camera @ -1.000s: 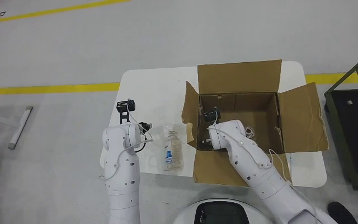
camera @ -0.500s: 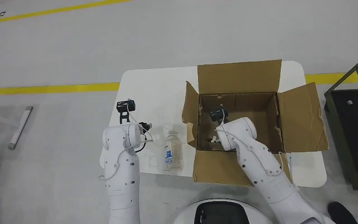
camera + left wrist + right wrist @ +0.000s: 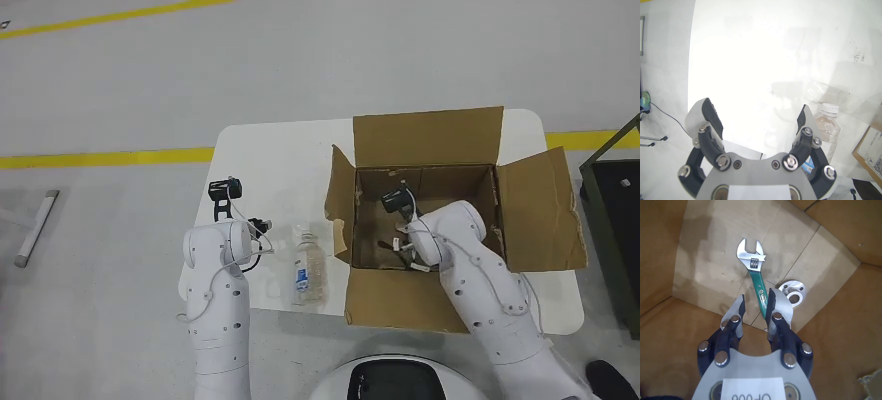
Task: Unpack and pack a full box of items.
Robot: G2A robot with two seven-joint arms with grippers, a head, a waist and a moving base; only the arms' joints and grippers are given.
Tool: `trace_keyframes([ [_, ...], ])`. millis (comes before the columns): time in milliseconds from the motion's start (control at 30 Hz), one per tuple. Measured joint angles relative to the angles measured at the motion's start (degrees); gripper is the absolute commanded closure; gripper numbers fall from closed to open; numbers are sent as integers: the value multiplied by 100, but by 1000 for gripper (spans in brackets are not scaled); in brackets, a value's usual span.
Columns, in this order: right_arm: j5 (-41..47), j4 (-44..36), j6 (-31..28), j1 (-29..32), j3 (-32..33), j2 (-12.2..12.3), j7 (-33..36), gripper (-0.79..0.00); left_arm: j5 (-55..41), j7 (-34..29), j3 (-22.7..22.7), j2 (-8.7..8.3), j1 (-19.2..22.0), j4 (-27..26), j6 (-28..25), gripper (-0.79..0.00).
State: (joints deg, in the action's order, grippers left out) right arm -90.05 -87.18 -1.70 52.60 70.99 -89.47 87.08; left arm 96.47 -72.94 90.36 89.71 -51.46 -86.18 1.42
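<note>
An open cardboard box (image 3: 430,135) stands on the right half of the white table (image 3: 270,160). My right arm (image 3: 455,240) hangs inside it. On the box floor (image 3: 702,262) lies a green-handled adjustable wrench (image 3: 753,262) next to a round metal flange (image 3: 793,292). My right gripper (image 3: 757,301) is open just above the wrench's handle; the handle end runs between its fingers and behind one pad (image 3: 771,302). A clear water bottle (image 3: 309,265) lies on the table left of the box. My left gripper (image 3: 755,108) is open and empty, hanging over bare table beside the bottle (image 3: 827,128).
The box flaps (image 3: 540,210) spread outward over the table's right part. A crumpled clear wrapper (image 3: 817,89) lies near the bottle's cap. A dark green cabinet (image 3: 615,230) stands off the table's right edge. The table's far left is bare.
My right arm has shifted to the right inside the box, from its left wall toward the middle. The left arm and the bottle have stayed where they were.
</note>
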Motion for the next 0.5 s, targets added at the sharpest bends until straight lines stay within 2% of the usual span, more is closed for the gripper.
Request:
trace_keyframes([
  [33,45,26,-156,-27,14,9,-4,-299,0,0,0,0,0,0,0,-785],
  [100,-1,89,-468,-86,30,36,-10,-222,0,0,0,0,0,0,0,-785],
  [200,63,108,-666,-88,87,58,-41,-169,0,0,0,0,0,0,0,-785],
  [500,110,51,-793,49,168,110,-104,-308,0,0,0,0,0,0,0,-785],
])
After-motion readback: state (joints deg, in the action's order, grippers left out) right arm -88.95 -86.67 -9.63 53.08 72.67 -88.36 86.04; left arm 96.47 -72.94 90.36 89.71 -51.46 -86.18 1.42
